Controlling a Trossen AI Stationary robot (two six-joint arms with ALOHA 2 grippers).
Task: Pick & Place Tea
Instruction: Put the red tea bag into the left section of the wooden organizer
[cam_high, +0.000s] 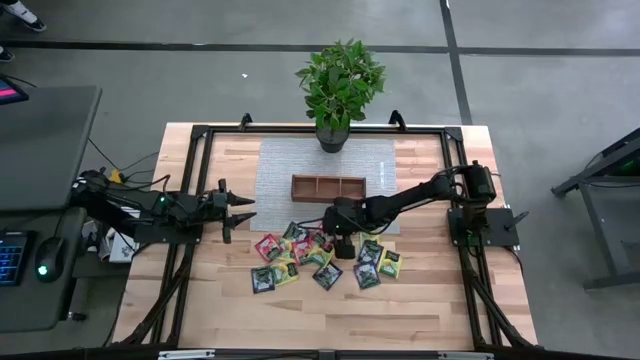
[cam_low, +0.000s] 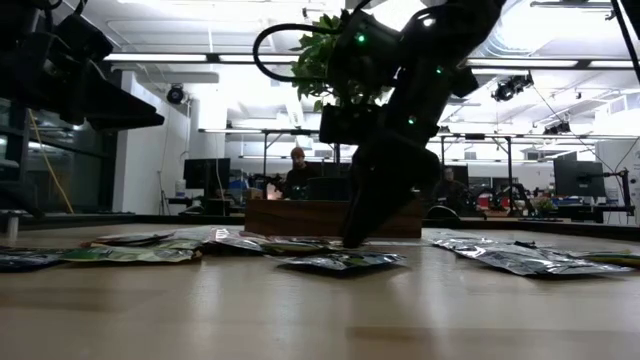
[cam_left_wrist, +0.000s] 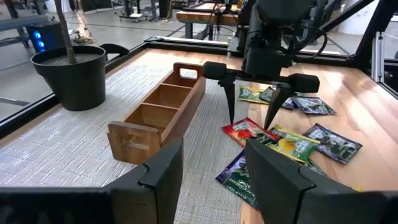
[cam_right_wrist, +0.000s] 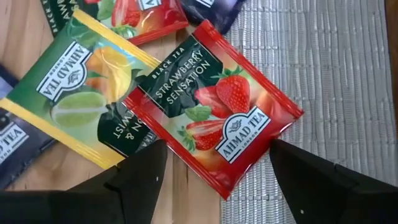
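Several tea sachets (cam_high: 320, 262), red, yellow-green and dark, lie flat and scattered on the wooden table in front of the brown tray (cam_high: 329, 187). My right gripper (cam_right_wrist: 217, 158) is open and points steeply down over a red strawberry sachet (cam_right_wrist: 214, 118), with one fingertip on either side of it. That sachet lies partly on the grey mat (cam_right_wrist: 336, 56), and one corner overlaps a yellow-green sachet (cam_right_wrist: 87, 93). My left gripper (cam_high: 240, 215) waits open at the table's left, clear of the sachets. My right gripper comes from above with its fingertips (cam_left_wrist: 231, 121) spread on either side of the red sachet (cam_left_wrist: 249, 132). I cannot tell whether they touch the sachet or the surface beside it. The sachet lies flat.
The three-compartment tray (cam_left_wrist: 158, 109) stands on the grey mat (cam_high: 290, 165), just beyond the sachets. A potted plant (cam_high: 338, 85) stands at the mat's far edge. Bare wood lies near the table's front edge. People sit at desks in the room behind.
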